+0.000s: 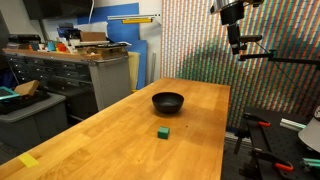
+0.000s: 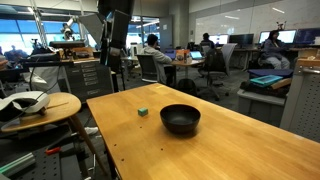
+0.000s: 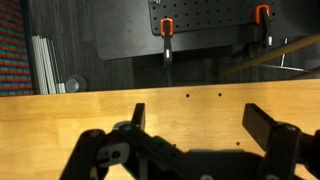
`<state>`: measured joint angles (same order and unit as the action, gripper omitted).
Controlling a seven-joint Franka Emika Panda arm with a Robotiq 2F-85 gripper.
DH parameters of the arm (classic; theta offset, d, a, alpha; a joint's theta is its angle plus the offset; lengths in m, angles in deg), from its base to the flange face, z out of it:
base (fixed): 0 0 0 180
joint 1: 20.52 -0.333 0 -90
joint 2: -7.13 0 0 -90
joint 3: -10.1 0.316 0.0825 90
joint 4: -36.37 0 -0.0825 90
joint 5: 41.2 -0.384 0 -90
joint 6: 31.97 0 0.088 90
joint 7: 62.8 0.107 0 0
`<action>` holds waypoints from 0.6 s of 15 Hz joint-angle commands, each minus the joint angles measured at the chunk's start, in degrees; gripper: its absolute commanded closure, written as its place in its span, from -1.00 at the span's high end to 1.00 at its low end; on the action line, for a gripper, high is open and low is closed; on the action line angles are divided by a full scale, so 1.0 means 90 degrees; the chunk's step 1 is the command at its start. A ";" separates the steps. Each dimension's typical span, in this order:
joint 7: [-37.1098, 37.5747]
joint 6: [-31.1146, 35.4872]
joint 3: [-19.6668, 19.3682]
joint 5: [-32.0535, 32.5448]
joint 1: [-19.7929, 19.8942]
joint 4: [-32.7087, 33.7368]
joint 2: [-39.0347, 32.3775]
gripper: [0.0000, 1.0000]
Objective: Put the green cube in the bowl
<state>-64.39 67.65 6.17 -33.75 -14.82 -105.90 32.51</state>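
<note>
While I hold the arm high above the wooden table [image 1: 110,135] | gripper [image 3: 195,115] empty, jaws spread apart | green cube [image 1: 163,132] rests on bare wood near the black bowl [image 1: 168,101], not touching it.

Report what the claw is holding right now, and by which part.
Nothing is held. The claw is open with only air between its fingers, high up. The green cube lies on the table, apart from the bowl.
</note>
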 commanded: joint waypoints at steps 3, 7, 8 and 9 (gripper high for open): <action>0.0061 0.0188 0.0020 -0.0056 -0.0100 0.0032 -0.0087 1.00; 0.0218 0.0834 0.0113 -0.0364 -0.0256 0.0012 -0.0212 1.00; 0.0232 0.0950 0.0165 -0.0471 -0.0319 0.0031 -0.0294 1.00; 0.0234 0.1062 0.0213 -0.0569 -0.0382 0.0047 -0.0363 1.00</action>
<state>-63.66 74.28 7.14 -36.30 -16.63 -106.11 30.87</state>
